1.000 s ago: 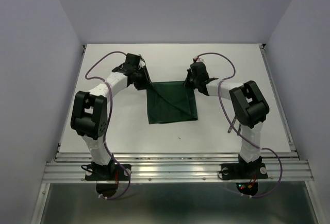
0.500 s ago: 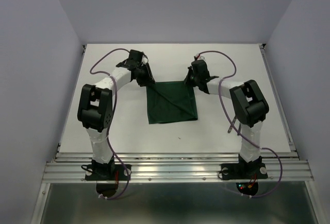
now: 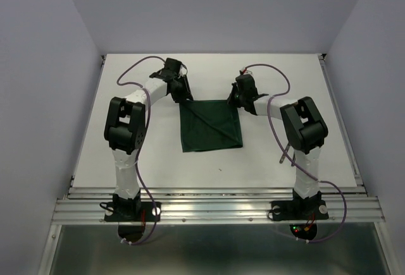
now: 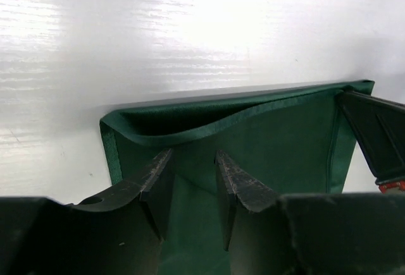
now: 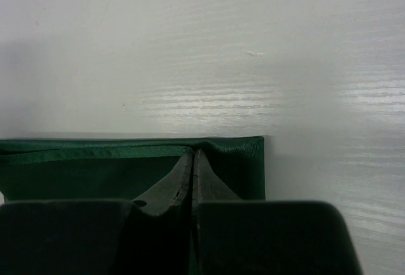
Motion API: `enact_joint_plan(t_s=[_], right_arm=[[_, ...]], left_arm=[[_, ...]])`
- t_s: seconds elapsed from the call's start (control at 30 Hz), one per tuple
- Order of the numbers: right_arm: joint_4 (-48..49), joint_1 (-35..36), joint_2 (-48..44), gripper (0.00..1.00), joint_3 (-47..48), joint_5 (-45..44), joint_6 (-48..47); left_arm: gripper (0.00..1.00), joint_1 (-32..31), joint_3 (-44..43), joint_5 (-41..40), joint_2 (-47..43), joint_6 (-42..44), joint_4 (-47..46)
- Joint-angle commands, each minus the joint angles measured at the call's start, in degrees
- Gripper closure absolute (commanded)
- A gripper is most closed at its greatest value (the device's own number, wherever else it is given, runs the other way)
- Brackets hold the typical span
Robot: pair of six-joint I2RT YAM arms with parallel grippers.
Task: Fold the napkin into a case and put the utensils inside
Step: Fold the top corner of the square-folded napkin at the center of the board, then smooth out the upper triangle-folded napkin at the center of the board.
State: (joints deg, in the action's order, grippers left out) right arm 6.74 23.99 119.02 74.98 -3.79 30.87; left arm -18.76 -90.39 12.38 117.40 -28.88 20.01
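Napkin (image 3: pixel 211 126) folded mid-table (image 3: pixel 297 79), unmoved despite left elbow's inward swing: left gripper (image 4: pixel 192 158) half open over far-left edge, holding nothing; right gripper (image 5: pixel 192 153) pinched shut on far-right corner, next fold pending.

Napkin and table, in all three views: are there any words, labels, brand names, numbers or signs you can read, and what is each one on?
None: no view shows any readable word, label, brand, number or sign.
The dark green napkin is plain cloth with no tag showing.
The white table carries no print.
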Motion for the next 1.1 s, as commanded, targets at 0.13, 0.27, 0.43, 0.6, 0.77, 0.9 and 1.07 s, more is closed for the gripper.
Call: enact_joint_plan(t_s=[0.13,0.27,0.43,0.6,0.77,0.9,1.07], right_arm=[[2.48,-0.35,-0.11,0.99,1.31,0.1,1.12],[2.66,-0.35,-0.28,0.99,0.96,0.28,1.21],[2.75,-0.35,-1.33,0.9,0.34,0.36,1.12],[2.93,-0.35,-6.15,0.55,-2.02,-0.69,0.51],[2.84,-0.35,-13.28,0.46,-6.07,0.88,0.24],[0.03,-0.35,-19.25,0.47,-11.25,2.03,1.47],[-3.05,1.94,-27.25,0.68,-18.28,1.86,2.7]], left_arm=[[0.57,-0.04,-5.67,-3.42,3.79,1.46,1.26],[0.57,-0.04,-5.41,-4.73,4.32,1.37,-0.15],[0.57,-0.04,-6.9,-4.82,6.17,1.46,-0.23],[0.57,-0.04,-7.69,-5.52,6.17,1.64,-0.76],[0.57,-0.04,-8.75,-6.84,5.38,1.73,-0.59],[0.57,-0.04,-8.14,-8.77,2.66,1.55,-0.67],[0.57,-0.04,-5.68,-10.89,-2.7,1.99,-0.59]])
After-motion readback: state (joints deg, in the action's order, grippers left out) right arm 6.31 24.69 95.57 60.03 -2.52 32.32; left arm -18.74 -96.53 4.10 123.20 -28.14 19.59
